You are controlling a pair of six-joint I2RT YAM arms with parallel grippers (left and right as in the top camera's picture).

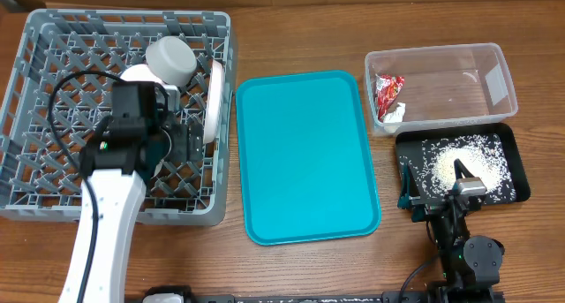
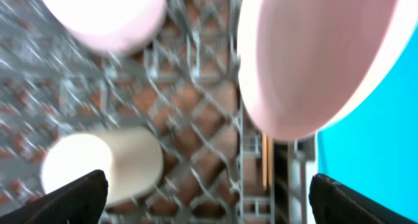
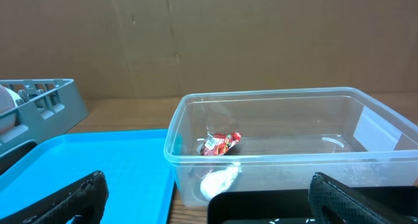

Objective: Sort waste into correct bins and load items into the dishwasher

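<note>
— while the left arm hangs over the dish rack (image 1: pixel 53 210), what is its end effector doing?
— the left end effector (image 2: pixel 208 192) is spread wide with nothing between its fingers. below it, on the rack's lattice floor, a small white cup (image 2: pixel 124 162) lies on its side.
— and the other dishes?
— all inside the rack. a grey-green bowl (image 1: pixel 172 60) rests near the far wall. a pale pinkish dish (image 1: pixel 213 100) stands on edge against the right wall, the side next to the teal tray (image 1: pixel 305 157). plate or bowl, i can't tell.
— where's the waste?
— the red wrapper (image 3: pixel 221 143) and a bit of white paper (image 3: pixel 219 181) lie in the clear tub (image 3: pixel 294 157), at the end nearest the teal tray. the rice (image 1: pixel 468 166) is heaped in the black tray (image 1: pixel 512 184), which sits just beside the tub on the robot's side of the table (image 1: pixel 291 38).
— and the right side?
— the right end effector (image 3: pixel 208 192) gapes too, empty. it is raised by the near edge of the black tray, facing the tub.
</note>
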